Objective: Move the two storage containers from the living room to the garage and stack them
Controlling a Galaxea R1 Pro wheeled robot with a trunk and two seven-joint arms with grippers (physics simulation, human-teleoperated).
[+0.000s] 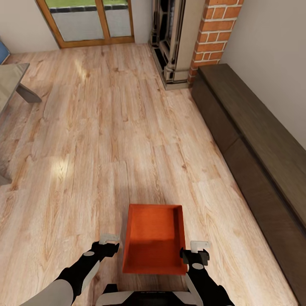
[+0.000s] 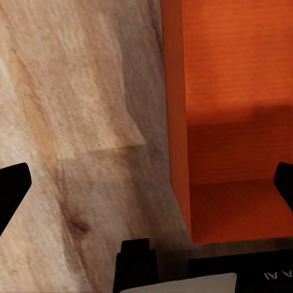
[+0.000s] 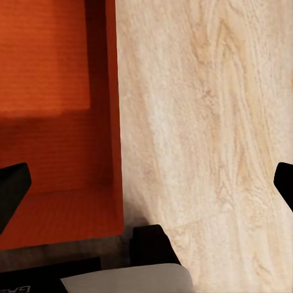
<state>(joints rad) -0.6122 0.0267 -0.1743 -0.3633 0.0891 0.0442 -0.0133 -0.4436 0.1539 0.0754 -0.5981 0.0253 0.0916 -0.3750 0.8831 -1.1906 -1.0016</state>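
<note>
Between the two grippers, on the light wood-plank floor (image 1: 127,127) of the living room, one orange-red lidless rectangular storage container (image 1: 154,238) with low walls is seen, lying flat just ahead of the robot's base. The left gripper (image 1: 109,243) is held just outside the bin's left wall; the right gripper (image 1: 196,250) is held at its right wall, near corner. Both sets of jaws are spread wide and nothing is gripped. In the left wrist view the container wall (image 2: 177,122) falls between the two fingertips, with bare floor on one side and the ribbed bottom on the other; the same is seen in the right wrist view (image 3: 113,110). A long dark low cabinet (image 1: 255,144) runs along the robot's right side, w/ a brick fireplace (image 1: 212,34) beyond it. A second bin can't be made out.

Step in hand, as judged: a two-sided pick-up. For a good grasp, each wall should be kept centred between its jaws, both arms lowered evenly so the rims are straddled, then closed at approx. the same time. Lift should be kept level, else the bin may tilt or slip.
</note>
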